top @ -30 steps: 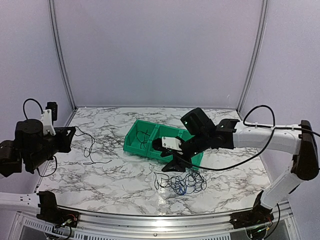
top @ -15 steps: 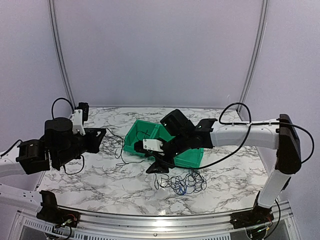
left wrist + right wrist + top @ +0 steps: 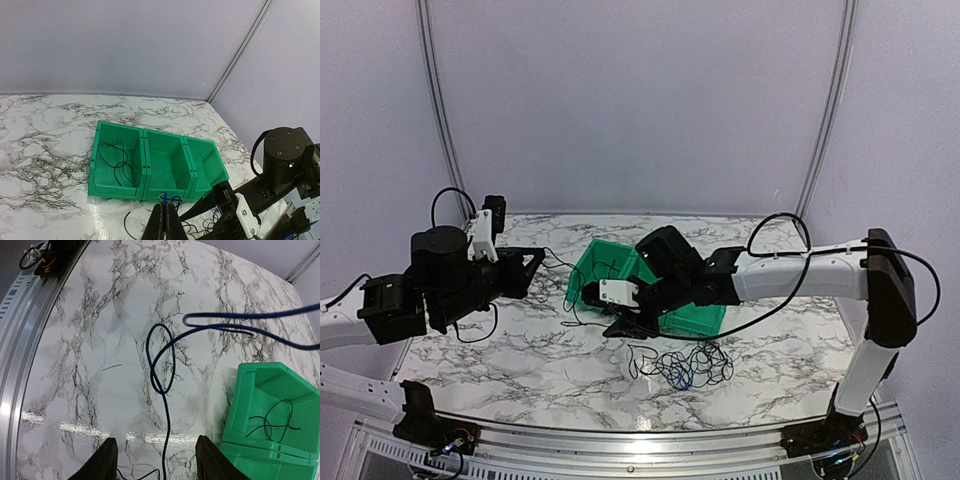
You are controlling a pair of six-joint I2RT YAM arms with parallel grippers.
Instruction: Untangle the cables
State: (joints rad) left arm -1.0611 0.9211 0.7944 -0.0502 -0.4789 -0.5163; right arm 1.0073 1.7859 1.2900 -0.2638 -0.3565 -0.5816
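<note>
My left gripper (image 3: 164, 216) is shut on a thin blue cable (image 3: 170, 199). In the top view the left gripper (image 3: 532, 260) is held above the table left of the green bins (image 3: 682, 316), and the cable (image 3: 568, 292) hangs from it down to the table. My right gripper (image 3: 623, 323) is open, low in front of the bins. In the right wrist view the blue cable (image 3: 163, 371) hangs in a loop between the open right gripper (image 3: 156, 440) fingers without touching them. A tangle of black and blue cables (image 3: 680, 362) lies on the table in front.
The green bin (image 3: 118, 190) has three compartments. Its left one holds a loose black cable (image 3: 118, 161), which also shows in the right wrist view (image 3: 272, 422). The marble table's near rail (image 3: 620, 440) runs along the front edge.
My left arm has swung right toward the bins, carrying the cable. My right arm has moved left, from the bins' middle front to their left front, at the end of the hanging cable.
</note>
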